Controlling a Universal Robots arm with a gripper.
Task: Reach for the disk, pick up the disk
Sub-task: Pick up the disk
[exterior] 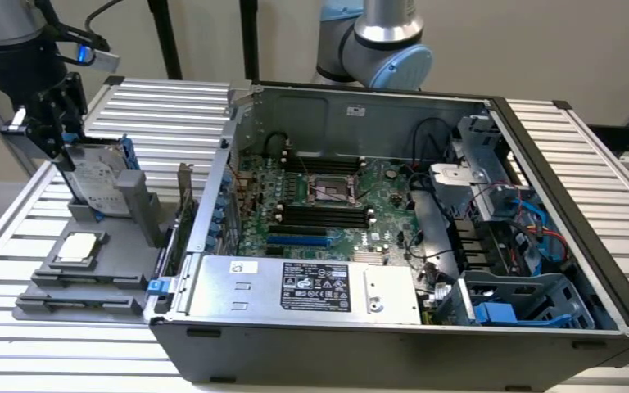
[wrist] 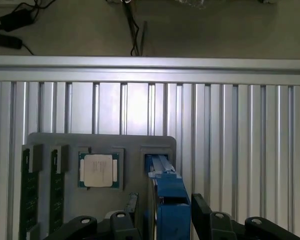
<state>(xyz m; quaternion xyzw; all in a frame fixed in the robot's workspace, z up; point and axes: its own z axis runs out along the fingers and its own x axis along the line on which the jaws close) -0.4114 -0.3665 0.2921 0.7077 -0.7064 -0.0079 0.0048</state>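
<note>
The disk [exterior: 98, 178] stands on edge in a slot of the grey holder [exterior: 118, 270] at the exterior view's left; its white label faces outward and a blue rail runs along its edge. My gripper [exterior: 61, 151] hangs over its top end. In the wrist view the disk [wrist: 169, 197] appears edge-on, blue rail uppermost, with my gripper [wrist: 166, 212] straddling it. One black finger [wrist: 132, 206] stands on one side and the other finger [wrist: 201, 207] on the opposite side. A thin gap shows beside the disk, so the gripper is open.
A small square silver chip [wrist: 99, 170] and two green memory sticks [wrist: 27, 192] lie in the same holder. An open computer case [exterior: 402, 205] with a silver power box [exterior: 314, 286] stands right beside it. Ribbed aluminium table [wrist: 240, 130] lies all around.
</note>
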